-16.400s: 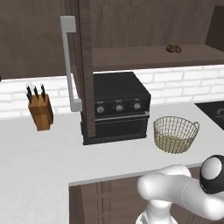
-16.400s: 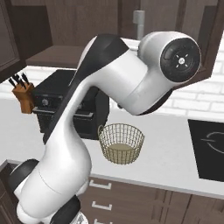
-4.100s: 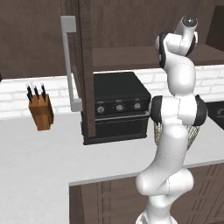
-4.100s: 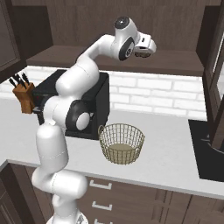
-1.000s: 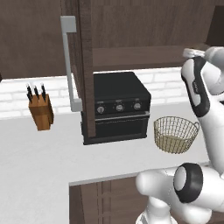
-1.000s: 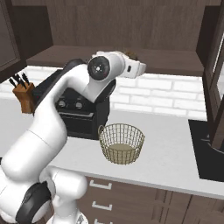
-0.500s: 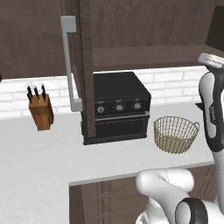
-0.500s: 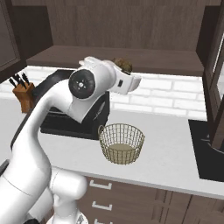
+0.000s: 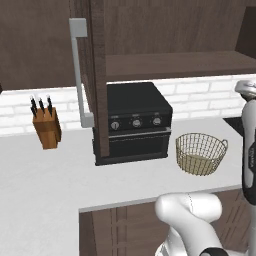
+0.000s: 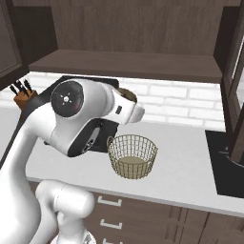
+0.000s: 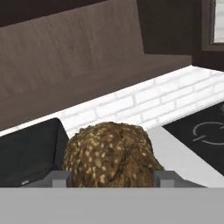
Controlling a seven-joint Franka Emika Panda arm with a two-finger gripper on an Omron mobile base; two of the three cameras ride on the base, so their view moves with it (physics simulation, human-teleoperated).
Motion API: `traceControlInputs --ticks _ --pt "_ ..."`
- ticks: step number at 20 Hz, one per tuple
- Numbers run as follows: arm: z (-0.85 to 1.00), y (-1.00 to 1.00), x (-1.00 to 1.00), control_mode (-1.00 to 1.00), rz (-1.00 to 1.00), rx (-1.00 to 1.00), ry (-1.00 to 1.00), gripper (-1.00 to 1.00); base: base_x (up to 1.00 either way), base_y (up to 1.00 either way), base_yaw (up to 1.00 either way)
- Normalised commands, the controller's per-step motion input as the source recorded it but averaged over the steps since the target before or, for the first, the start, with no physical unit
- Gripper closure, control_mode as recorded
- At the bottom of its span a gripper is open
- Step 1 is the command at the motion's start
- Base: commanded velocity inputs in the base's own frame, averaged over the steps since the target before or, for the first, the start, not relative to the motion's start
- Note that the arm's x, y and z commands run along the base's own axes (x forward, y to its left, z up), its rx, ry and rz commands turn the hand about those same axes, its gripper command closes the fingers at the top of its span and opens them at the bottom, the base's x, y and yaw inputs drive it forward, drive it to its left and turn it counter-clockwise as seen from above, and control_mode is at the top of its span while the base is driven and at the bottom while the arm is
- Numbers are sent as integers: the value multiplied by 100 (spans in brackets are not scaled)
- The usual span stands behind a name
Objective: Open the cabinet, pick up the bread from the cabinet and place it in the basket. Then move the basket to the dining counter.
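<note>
Both grey finger tips of the gripper (image 11: 111, 177) press against the sides of the one small mottled brown bread lump (image 11: 111, 154), low in the hand view's centre. One white worktop (image 9: 45, 175) below a brick backsplash carries one black countertop oven (image 9: 134, 120), one tan wire-mesh basket (image 9: 201, 152) and one wooden knife block (image 9: 46, 127). The dark brown wall cabinet (image 9: 95, 75) stands open above.

No readable text, label, brand or number anywhere, not even beside the oven (image 9: 134, 122) knobs
</note>
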Motion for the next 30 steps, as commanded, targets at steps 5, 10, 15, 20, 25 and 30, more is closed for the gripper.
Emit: traceControlInputs --ticks 5,10,15,20,25,30 --pt "-66 1 1 -100 -2 0 2 100 0 0 0" --pt "-87 4 26 -100 0 0 1 100 0 0 0" --pt "-69 19 37 -100 -1 -5 12 100 0 0 0" --pt "-45 4 43 -100 0 -5 17 100 0 0 0" --pt "-27 0 44 -100 0 0 21 100 0 0 0" --pt "-31 0 53 -100 0 0 25 100 0 0 0"
